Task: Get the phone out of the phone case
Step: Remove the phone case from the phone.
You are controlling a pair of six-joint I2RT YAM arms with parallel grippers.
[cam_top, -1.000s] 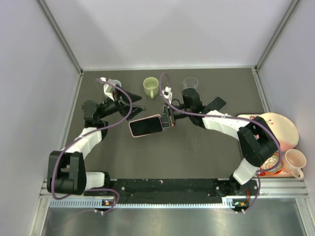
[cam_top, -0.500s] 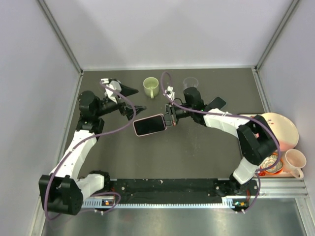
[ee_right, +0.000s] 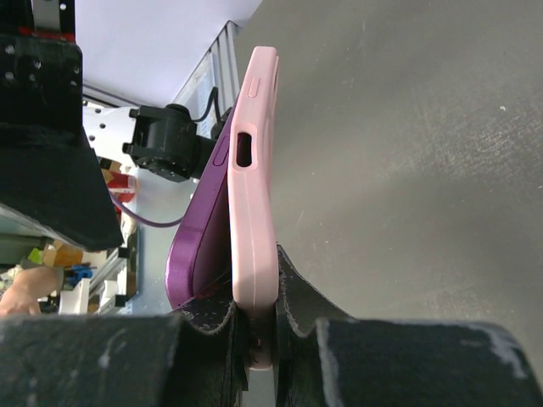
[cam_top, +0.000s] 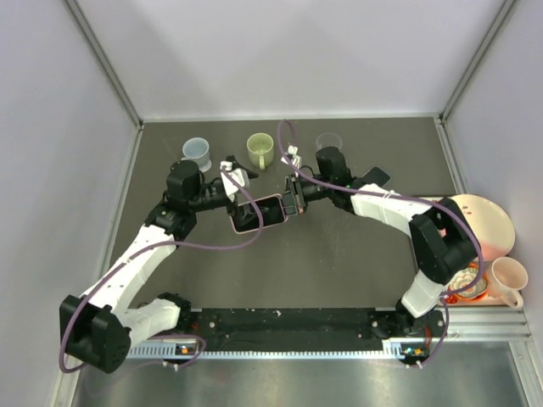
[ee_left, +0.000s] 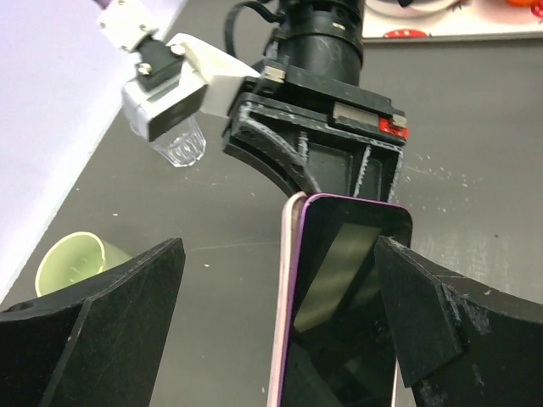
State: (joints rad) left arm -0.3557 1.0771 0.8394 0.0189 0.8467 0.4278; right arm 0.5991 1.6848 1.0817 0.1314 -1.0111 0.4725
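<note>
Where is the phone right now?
Top view: the phone is mid-table, pinched by the right tool, just below the green mug, open left tool at its other end.

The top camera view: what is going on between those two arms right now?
The right gripper is shut on one end of a pink soft phone case, holding it screen side up above the dark table. The purple phone is in the case but appears to bulge away from it near the clamped end. The left gripper is wide open, one finger on each side of the free end, and grips nothing. The phone is not yet out.
</note>
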